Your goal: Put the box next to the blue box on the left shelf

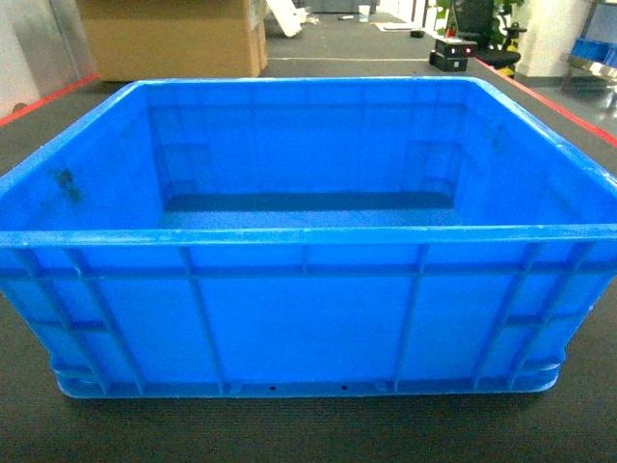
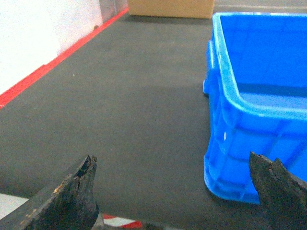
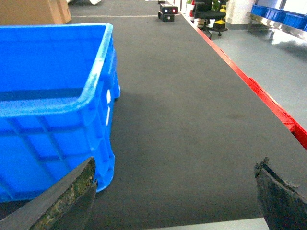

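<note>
Box (image 1: 307, 318) fills my head view almost edge to edge: a bright-blue crate sitting flat on a dark mat (image 1: 289, 429), its ribbed near wall facing me and the thick rim running level across the frame. I see no label or writing on it from here. Behind it stands a cardboard carton (image 1: 174, 37) at the far left of the mat, and a small black device (image 1: 451, 53) with a red light sits near the far right edge. Neither arm shows in this view.

From the left wrist-mounted camera, the left gripper (image 2: 184, 191) has its jaws spread wide with nothing between them but bare mat. The right-hand fingertip (image 2: 276, 187) overlaps the crate's near corner in the picture; I cannot tell if it touches. A red stripe (image 2: 45, 72) borders the mat's left edge.

From the right wrist-mounted camera, the right gripper (image 3: 180, 191) is likewise wide apart and holding nothing, the crate to its left. An office chair (image 3: 211, 14) stands past the mat's far right edge.
</note>
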Controlling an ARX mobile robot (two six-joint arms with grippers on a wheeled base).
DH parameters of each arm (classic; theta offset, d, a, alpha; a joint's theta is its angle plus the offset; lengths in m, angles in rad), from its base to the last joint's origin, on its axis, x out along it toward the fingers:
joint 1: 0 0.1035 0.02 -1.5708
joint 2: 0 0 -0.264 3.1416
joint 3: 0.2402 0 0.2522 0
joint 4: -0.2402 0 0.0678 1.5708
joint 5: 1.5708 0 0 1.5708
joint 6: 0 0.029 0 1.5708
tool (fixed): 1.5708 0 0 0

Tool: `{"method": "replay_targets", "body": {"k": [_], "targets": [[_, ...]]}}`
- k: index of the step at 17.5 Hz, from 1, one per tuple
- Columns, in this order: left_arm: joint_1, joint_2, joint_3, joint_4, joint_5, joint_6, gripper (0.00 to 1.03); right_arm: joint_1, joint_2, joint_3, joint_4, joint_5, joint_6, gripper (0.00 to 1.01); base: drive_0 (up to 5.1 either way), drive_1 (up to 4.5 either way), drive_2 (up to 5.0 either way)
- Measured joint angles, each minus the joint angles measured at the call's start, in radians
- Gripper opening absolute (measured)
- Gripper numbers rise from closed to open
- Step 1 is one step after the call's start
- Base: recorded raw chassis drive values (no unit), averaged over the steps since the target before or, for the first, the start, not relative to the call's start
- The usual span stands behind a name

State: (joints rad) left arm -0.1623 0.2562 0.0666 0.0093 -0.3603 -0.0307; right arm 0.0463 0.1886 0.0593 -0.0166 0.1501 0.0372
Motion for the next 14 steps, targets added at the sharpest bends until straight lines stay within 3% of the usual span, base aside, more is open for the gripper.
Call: {"method": "replay_targets", "body": {"k": [2,4,6,11,14], "targets": [[-0.013,0.167,0.069,0.169,-0.005,-0.002,0.98,0.049,0.15,0.051,0.131,0.013,0.019,0.98,0.0,0.0,0.0],[0.009,0.389,0.18,0.311,0.024,0.004,0.98,0.078,0.38,0.157,0.288,0.011,0.005,0.98,0.0,0.0,0.0],[0.04,0.629,0.323,0.404,0.04,0.014,0.98,0.08,0.668,0.344,0.343,0.003,-0.014,0.98,0.0,0.0,0.0],[0.074,1.054,0.588,0.348,0.126,-0.023,0.98,0.099,1.213,0.719,0.262,-0.042,0.023,0.98,0.0,0.0,0.0],[0.053,1.157,0.661,0.291,0.16,-0.057,0.98,0.107,1.341,0.79,0.231,-0.043,0.052,0.98,0.0,0.0,0.0]]}}
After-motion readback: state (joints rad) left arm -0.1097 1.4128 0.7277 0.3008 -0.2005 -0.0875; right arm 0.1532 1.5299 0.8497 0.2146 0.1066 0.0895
